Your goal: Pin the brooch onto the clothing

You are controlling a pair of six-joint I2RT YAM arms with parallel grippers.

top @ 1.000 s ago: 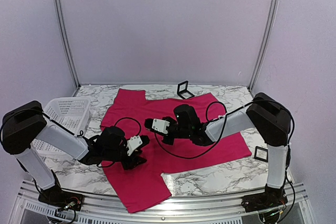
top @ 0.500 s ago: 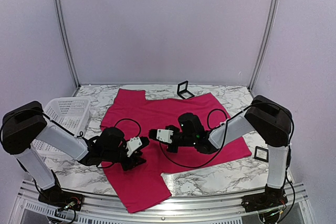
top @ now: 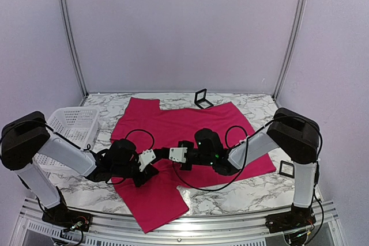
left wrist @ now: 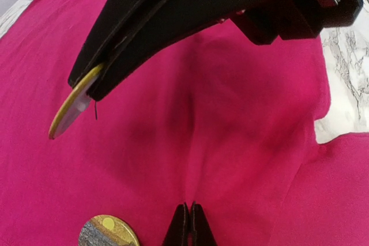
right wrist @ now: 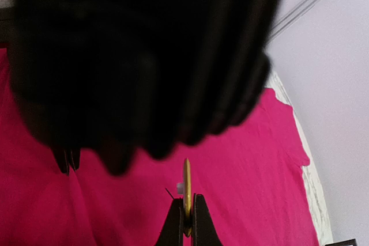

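Observation:
The magenta clothing point(top: 190, 119) lies spread on the marble table. My left gripper point(top: 154, 163) sits low on its lower middle. In the left wrist view its tips point(left wrist: 189, 224) are shut, with a raised fold of clothing point(left wrist: 242, 142) running up from them. My right gripper point(top: 165, 154) hovers just beyond, almost tip to tip with the left. It is shut on the brooch point(right wrist: 187, 184), a thin gold disc seen edge-on, its pin sticking out to the left. From the left wrist, the brooch point(left wrist: 69, 112) juts from the right gripper point(left wrist: 95, 82) above the fabric.
A round gold-rimmed disc point(left wrist: 108, 231) lies on the shirt beside the left tips. A white basket point(top: 75, 124) stands at the left. Small black frames stand at the back point(top: 202, 98) and at the right edge point(top: 286, 169). Black cables point(top: 141, 136) loop over the shirt.
My left gripper has closed on the fabric. The right gripper has carried the brooch toward the front, close to the left gripper. The shirt's lower part has shifted slightly.

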